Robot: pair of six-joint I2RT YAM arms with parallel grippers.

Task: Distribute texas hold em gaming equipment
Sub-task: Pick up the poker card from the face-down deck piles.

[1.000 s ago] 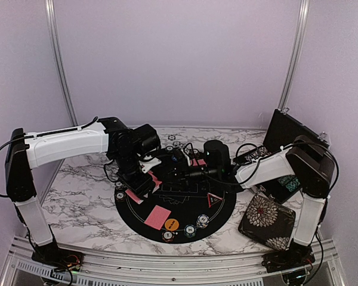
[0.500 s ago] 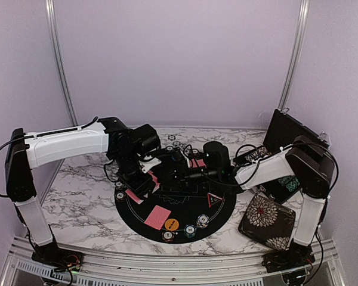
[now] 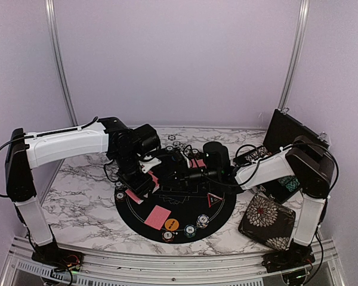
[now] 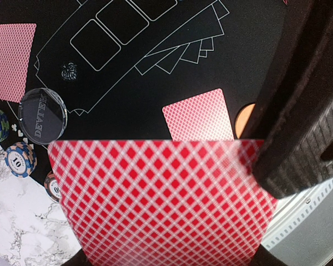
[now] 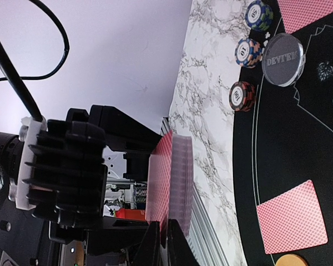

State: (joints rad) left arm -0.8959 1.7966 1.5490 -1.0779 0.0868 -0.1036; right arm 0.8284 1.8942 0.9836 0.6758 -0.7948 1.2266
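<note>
The deck of pink-red-backed cards (image 4: 161, 205) sits clenched in the left gripper (image 3: 142, 179) just left of the frame's centre in the top view, above the left part of the round black mat (image 3: 191, 208). The right gripper (image 5: 164, 246) reaches in from the right, its fingertips drawn together to a thin slit pinching the edge of the deck's front card (image 5: 160, 183). Below the deck, one dealt card (image 3: 158, 215) lies face down on the mat with an orange button disc (image 3: 171, 224) just beside it, lower right. Three chip stacks (image 3: 190, 230) line the mat's bottom edge. A red-edged triangle (image 3: 213, 199) sits right of centre. In the left wrist view a dealer button (image 4: 43, 113) lies at mid-left, above more chips (image 4: 19, 159). A floral pouch (image 3: 267, 222) rests at lower right on the marble table (image 3: 83, 202)
</note>
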